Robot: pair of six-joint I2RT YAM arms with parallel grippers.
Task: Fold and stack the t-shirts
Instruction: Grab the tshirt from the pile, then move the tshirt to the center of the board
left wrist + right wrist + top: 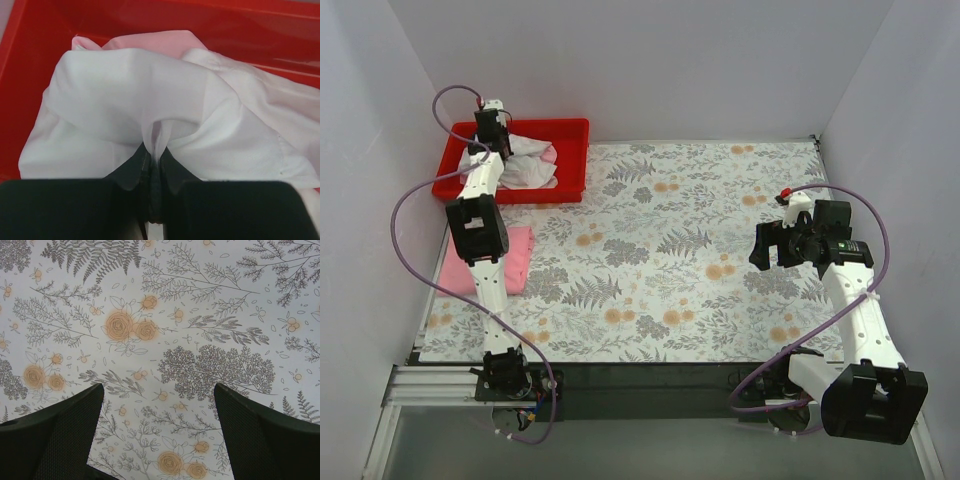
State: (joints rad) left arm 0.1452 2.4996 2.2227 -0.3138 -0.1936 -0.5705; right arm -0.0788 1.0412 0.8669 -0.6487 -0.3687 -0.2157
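While the left arm stretches to the far-left corner of the worktop (670, 220), the left pincer (156, 152) is clamped tight on a pinched-up fold of the white t-shirt (125, 95). Its two dark fingers press together with a thin ridge of cloth squeezed between them. That white t-shirt lies crumpled inside the red bin (575, 128), covering most of the bin's floor in the left wrist view, and the fabric rises in a soft tent toward the grip. Behind it, toward the bin's far wall, a pink t-shirt (150, 41) peeks out, mostly covered by the white one. The red bin sits on the worktop at the far-left corner, close to the back wall. Nearer the arms' bases, along the left edge of the worktop, a folded pink t-shirt (517, 255) lies flat in front of the bin without touching it, partly hidden by the left arm. Over on the right side, the right pincer (159, 386) hangs above the flowered worktop with its jaws spread wide and nothing between them; only printed ferns and orange blossoms show in the gap. It is well apart from both the red bin and the folded pink t-shirt.
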